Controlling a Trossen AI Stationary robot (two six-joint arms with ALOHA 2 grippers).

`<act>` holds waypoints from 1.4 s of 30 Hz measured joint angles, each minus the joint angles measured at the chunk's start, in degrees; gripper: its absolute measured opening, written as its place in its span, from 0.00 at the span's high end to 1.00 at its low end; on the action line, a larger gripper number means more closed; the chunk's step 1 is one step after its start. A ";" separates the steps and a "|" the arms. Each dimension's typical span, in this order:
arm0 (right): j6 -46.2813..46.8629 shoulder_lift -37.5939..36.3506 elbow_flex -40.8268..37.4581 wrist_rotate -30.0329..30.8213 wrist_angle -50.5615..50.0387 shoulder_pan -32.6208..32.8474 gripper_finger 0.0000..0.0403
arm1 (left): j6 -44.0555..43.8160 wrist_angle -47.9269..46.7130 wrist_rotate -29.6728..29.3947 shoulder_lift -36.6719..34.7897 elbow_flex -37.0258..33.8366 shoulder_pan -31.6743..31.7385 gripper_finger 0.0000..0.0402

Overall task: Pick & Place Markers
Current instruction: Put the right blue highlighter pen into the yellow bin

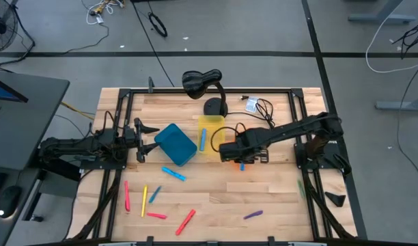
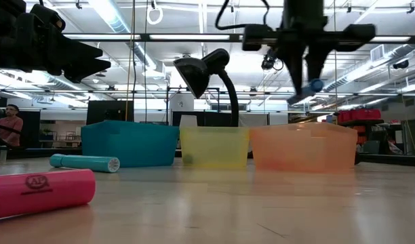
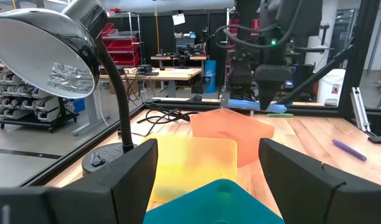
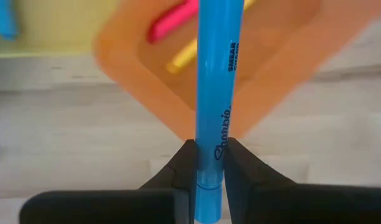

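Note:
My right gripper [image 1: 242, 156] is shut on a blue marker [image 4: 216, 74] and hangs over the orange bin [image 4: 265, 81], which holds a pink and a yellow marker. The yellow bin [image 1: 210, 131], with a blue marker [image 1: 203, 140] inside, and the blue bin [image 1: 176, 144] stand to the orange bin's left. Several markers lie flat on the near part of the table: a blue one [image 1: 173, 174], a red one [image 1: 127, 196], a yellow one [image 1: 144, 201], a purple one [image 1: 253, 214]. My left gripper [image 1: 142, 134] waits open at the table's left, pointing level toward the bins. My right gripper pinches the blue marker's barrel [image 4: 210, 134] between its two fingers, near one end. The fingers come from above, pointing down, and lie across the marker. The marker [image 2: 309, 88] is lifted clear, well above the orange bin [image 2: 302, 146], most of its length sticking out to one side.
A black desk lamp [image 1: 201, 83] stands on its round base behind the yellow bin, with cables [image 1: 260, 108] at the far right. A pink marker [image 2: 38, 193] and a teal one [image 2: 85, 163] lie close to the low camera. Bare wood shows at the near right.

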 joint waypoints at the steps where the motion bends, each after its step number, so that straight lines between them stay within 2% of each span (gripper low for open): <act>1: -0.37 0.51 0.83 0.38 0.10 -0.46 0.88 | 0.00 0.00 -0.02 -0.01 0.00 -0.01 0.29; 25: -13.17 15.02 20.08 2.50 2.45 -11.75 0.88 | 0.00 0.00 0.00 -0.02 0.00 0.00 0.29; 42: -18.41 24.36 30.35 3.59 4.46 -15.64 0.88 | 0.00 0.00 0.00 0.00 0.00 -0.01 0.29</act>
